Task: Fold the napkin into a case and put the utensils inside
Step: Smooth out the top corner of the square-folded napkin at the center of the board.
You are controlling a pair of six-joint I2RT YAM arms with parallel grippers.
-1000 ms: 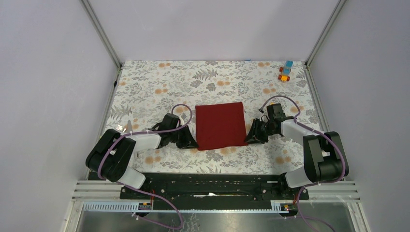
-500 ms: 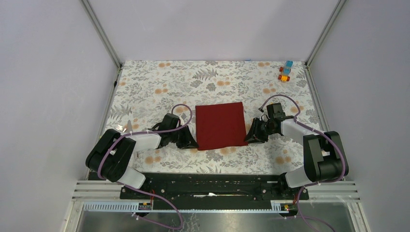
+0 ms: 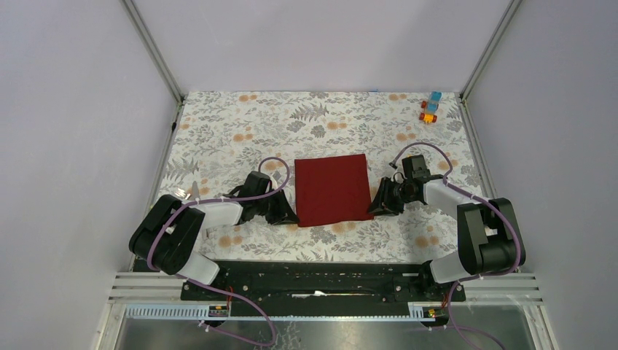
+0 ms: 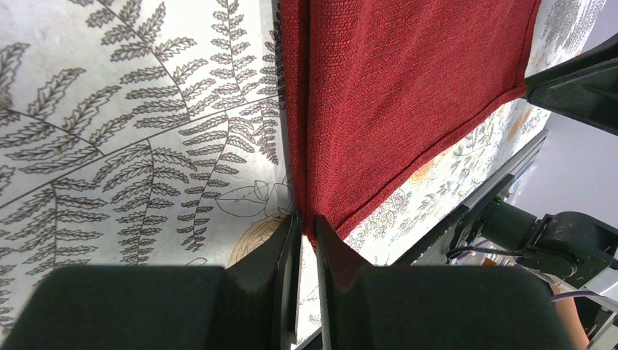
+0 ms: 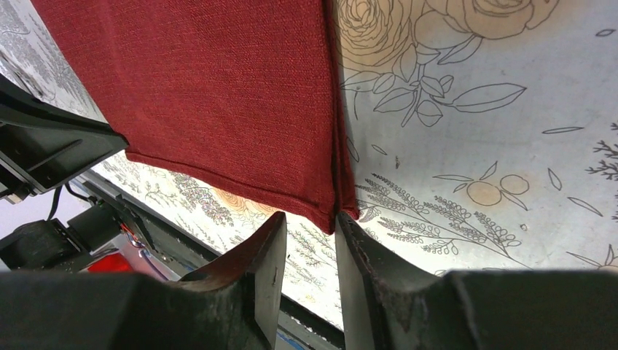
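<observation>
The dark red napkin (image 3: pixel 331 188) lies folded flat in the middle of the table. It also shows in the left wrist view (image 4: pixel 408 80) and the right wrist view (image 5: pixel 218 95). My left gripper (image 3: pixel 288 213) is low at its near left corner, with the jaws almost together and the corner's tip (image 4: pixel 309 227) pinched between them. My right gripper (image 3: pixel 376 206) is low at its near right corner. Its jaws are apart, and the corner (image 5: pixel 331 219) sits between the tips against one finger. A silvery utensil tip (image 3: pixel 194 189) peeks out beside the left arm; the rest is hidden.
Small orange, blue and yellow toy blocks (image 3: pixel 430 108) stand at the far right corner. Metal frame posts and grey walls close in the floral table (image 3: pixel 240 131) on three sides. The black rail of the arm bases (image 3: pixel 321 273) runs along the near edge.
Almost nothing has changed. My right gripper is still at the napkin's near right corner. The left arm and the napkin have not moved.
</observation>
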